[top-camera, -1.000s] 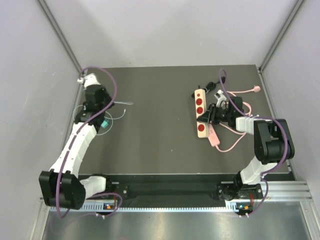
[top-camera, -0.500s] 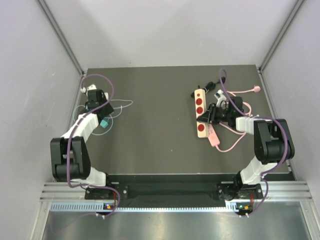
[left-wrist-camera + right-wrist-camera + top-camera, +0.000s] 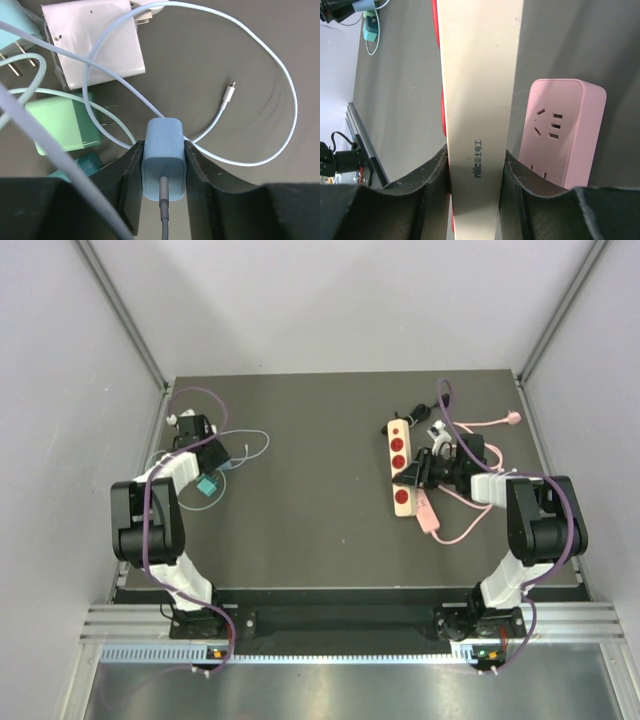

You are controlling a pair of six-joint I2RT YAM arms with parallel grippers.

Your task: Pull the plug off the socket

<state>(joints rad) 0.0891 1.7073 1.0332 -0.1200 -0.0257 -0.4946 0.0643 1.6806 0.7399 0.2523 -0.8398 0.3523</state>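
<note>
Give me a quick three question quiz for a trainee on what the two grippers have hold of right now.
1. True or false: the left gripper is shut on the pale blue boxy plastic charger plug.
2. What does the right gripper clamp? A, the long cream plastic power strip; B, a mint green plug; C, a white cable end.
3. Fill in: the rounded plastic socket block lying beside the cream strip is ___ in colour.
Key: 1 true; 2 A; 3 pink.
</note>
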